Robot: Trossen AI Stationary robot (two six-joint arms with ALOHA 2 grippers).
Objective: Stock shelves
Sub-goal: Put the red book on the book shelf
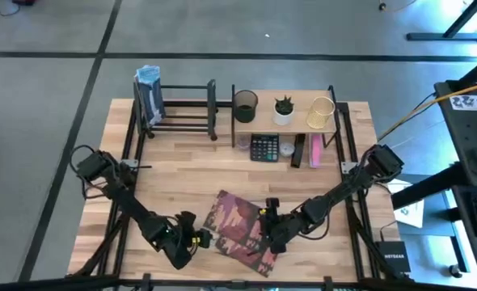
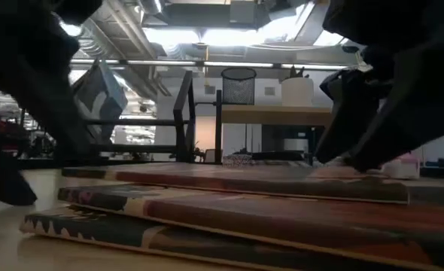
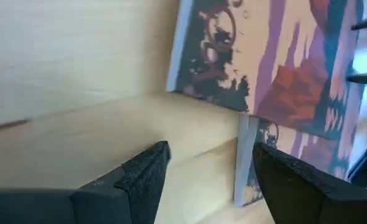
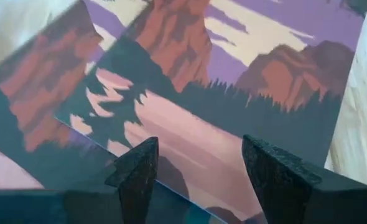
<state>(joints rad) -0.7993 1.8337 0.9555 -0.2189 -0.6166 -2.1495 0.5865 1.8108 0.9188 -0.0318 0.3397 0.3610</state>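
Three thin books with purple-and-red landscape covers (image 1: pixel 240 226) lie flat in a fanned stack at the table's near middle. My right gripper (image 4: pixel 199 146) is open, its fingers pointing down over the top book's cover (image 4: pixel 190 118). My left gripper (image 3: pixel 211 149) is open and low over bare table just left of the stack's left edge (image 3: pixel 239 162). The black book rack (image 1: pixel 183 109) at the far left holds one upright blue-grey book (image 1: pixel 149 95). The light-wood shelf (image 1: pixel 291 109) stands at the far right. My right gripper's open fingers (image 2: pixel 346 154) come down from above at the top book's cover, toward its right part. Whether the tips touch the cover, I cannot tell. The book lies flat on the stack.
On the wood shelf stand a black mesh cup (image 1: pixel 245 103), a white plant pot (image 1: pixel 284 110) and a gold wire basket (image 1: pixel 321 113). Below it lie a calculator (image 1: pixel 264 147) and small items. Bare table lies between the stack and the shelves.
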